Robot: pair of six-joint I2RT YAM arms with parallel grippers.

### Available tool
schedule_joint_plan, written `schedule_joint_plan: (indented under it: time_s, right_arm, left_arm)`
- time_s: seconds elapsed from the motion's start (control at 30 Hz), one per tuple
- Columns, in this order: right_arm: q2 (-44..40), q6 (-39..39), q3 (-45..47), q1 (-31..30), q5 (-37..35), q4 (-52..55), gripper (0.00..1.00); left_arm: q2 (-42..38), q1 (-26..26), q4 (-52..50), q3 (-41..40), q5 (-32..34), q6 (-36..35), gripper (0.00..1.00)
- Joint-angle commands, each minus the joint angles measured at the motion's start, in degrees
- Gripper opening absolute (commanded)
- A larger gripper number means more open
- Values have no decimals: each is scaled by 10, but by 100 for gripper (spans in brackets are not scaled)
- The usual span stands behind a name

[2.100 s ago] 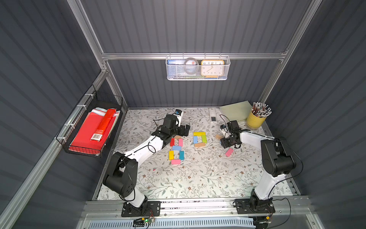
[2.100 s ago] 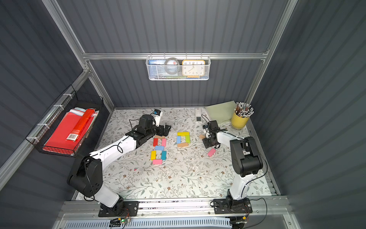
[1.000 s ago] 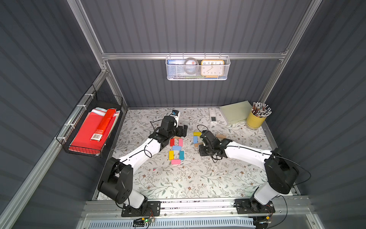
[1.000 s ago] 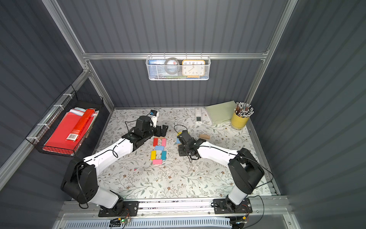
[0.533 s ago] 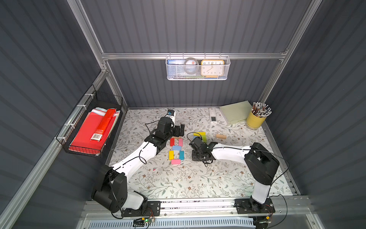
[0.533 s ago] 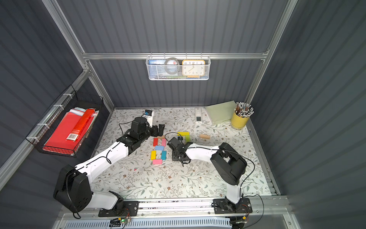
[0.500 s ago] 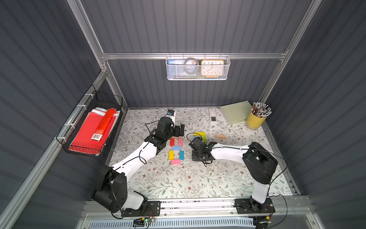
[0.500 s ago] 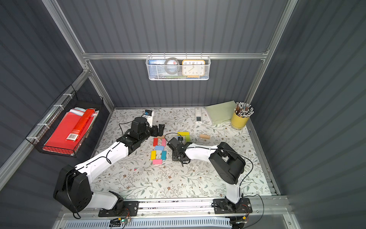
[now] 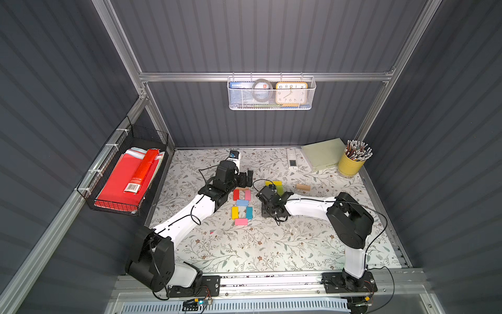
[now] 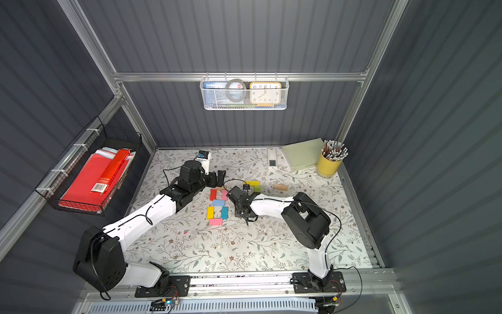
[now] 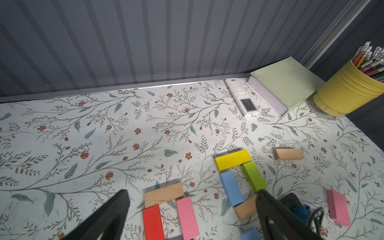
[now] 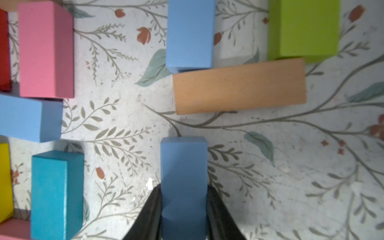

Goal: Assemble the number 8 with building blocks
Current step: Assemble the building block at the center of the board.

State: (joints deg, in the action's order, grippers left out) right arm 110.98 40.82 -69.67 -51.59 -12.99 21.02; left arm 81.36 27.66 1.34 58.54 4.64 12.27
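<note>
Beside the number 8 [image 9: 241, 202] of seven blocks on the desk [image 9: 244, 252], your right gripper [image 12: 184, 187] is clenched on a light blue block [image 12: 184, 162]. It grips the block across its narrow width, so the long axis runs straight out ahead of the gripper. Just beyond the free end a tan block [image 12: 239, 86] lies crosswise, with a strip of desk showing between the two. The held block lines up under one end of that crossbar, parallel to a second light blue block [image 12: 190, 35] on the far side. A green block [image 12: 304, 29] stands at the crossbar's other end.

You probably need only a short advance along the block's own axis. Whether it rests on the desk, you cannot tell. Mind the teal block [image 12: 56, 193] close alongside. Your left gripper [image 11: 192, 193] is spread wide and empty, over the top of the number 8.
</note>
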Motion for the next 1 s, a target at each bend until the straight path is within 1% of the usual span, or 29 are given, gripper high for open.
schedule_joint_plan:
  time_s: [0.0, 0.2, 0.37, 0.43, 0.83, 0.97]
  right_arm:
    - [19, -8, 4, 7, -14, 31, 32]
    - [23, -16, 1, 8, -11, 28, 45]
    - [23, -19, 3, 12, -12, 29, 51]
    - [21, -18, 3, 15, -11, 26, 51]
    - [29, -33, -1, 25, -11, 15, 33]
    - [34, -38, -7, 25, -7, 15, 33]
  left_arm:
    - [-15, -3, -8, -11, 5, 5, 99]
    - [-14, -3, -9, -11, 6, 5, 99]
    - [-16, -3, -9, -12, 7, 5, 99]
    - [-17, -3, -9, -11, 8, 5, 99]
    - [-16, -3, -10, -13, 10, 5, 99]
    - [-15, -3, -10, -12, 10, 4, 99]
